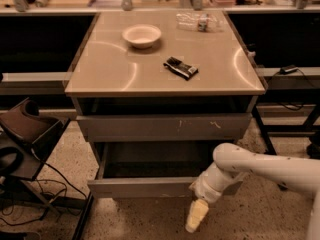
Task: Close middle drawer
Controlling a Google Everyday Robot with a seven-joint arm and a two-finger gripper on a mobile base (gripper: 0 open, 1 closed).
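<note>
Nearest: gripper [193,226], low at right, aimed down at the floor, just below and in front of the right end of the middle drawer [145,186] front panel. Fingers [200,210] open, seen edge-on as one pale wedge, pinching nothing. White arm [260,166] reaching in from the right edge, wrist touching or just beside the panel's right corner; cannot tell which.

Middle drawer pulled well out from under the table, grey inside bare; closing judged already begun. Cables [50,189] on the floor near its left corner, well apart from the gripper, low concern.

Risks from here:
- Pushing from this height: likely to slip under the panel's bottom edge and miss, being lower than the panel face.
- Pushing only at the right end: off-centre load, may skew the drawer in its runners and jam it part-way.
- Pressing with the wrist rather than the fingertips: may skid sideways off the corner.
- Lifting too high: may land on the scratched drawer front [165,127] above, already nearly shut, wrong target.
- Driving too hard: may slam, jolt the table [100,81] and shift the bowl [142,35], black packet [181,68] and clear bottle [197,21] farther back on top
</note>
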